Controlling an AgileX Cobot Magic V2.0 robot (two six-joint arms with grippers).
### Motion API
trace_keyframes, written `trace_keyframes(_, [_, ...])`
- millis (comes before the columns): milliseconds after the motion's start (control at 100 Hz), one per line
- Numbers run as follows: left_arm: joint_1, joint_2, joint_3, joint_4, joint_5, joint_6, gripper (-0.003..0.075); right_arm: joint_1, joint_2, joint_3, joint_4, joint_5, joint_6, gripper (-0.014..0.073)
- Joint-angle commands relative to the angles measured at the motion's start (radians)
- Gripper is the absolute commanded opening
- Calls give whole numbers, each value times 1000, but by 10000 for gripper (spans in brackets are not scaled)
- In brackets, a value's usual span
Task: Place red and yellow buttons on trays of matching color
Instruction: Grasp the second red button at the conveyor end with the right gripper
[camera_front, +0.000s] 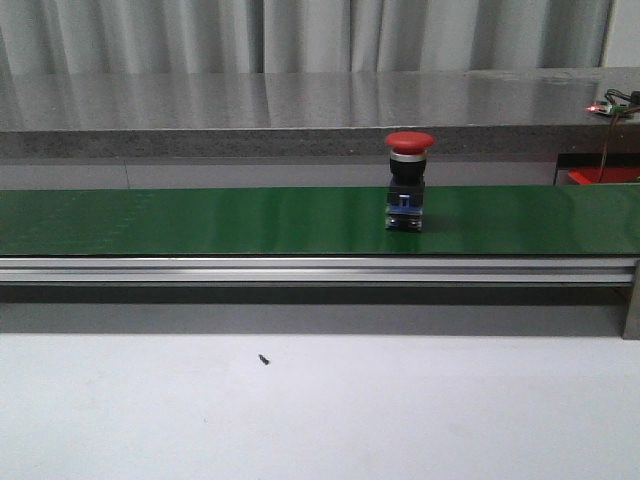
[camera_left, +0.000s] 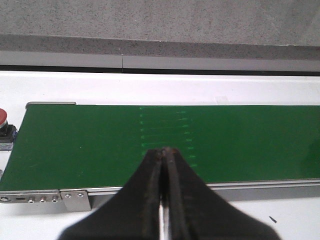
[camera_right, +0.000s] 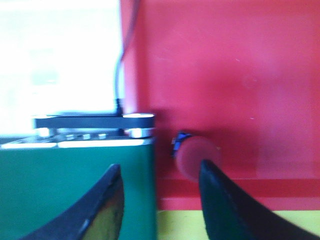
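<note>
One red button (camera_front: 410, 180) is standing upright on the green belt (camera_front: 200, 220), right of centre. The right gripper (camera_right: 160, 175) has its jaws part open and empty over the red tray (camera_right: 225, 75), where another red button (camera_right: 192, 155) already lies. The left gripper (camera_left: 165, 155) has its jaws pressed together, holding nothing. I'd open wide, come straight down and pinch the black body under the cap.
</note>
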Motion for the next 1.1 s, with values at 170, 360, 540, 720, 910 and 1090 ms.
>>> trace_keyframes(170, [-11, -5, -29, -18, -68, 0, -20, 93, -138, -22, 70, 49, -48, 360])
trace_keyframes(360, [-11, -5, -29, -18, -68, 0, -20, 147, -161, -22, 106, 96, -48, 360])
trace_keyframes(540, [-11, -5, -29, -18, -68, 0, -20, 201, -162, -22, 132, 130, -58, 360])
trace_keyframes(720, [-11, -5, -29, -18, -68, 0, -20, 243, -206, 41, 132, 129, -69, 364])
trace_keyframes(910, [-11, -5, -29, -18, -68, 0, -20, 245, -270, 199, 154, 113, -83, 451])
trace_keyframes(1090, [-11, -5, -29, -18, -68, 0, -20, 246, -269, 244, 199, 87, -93, 640])
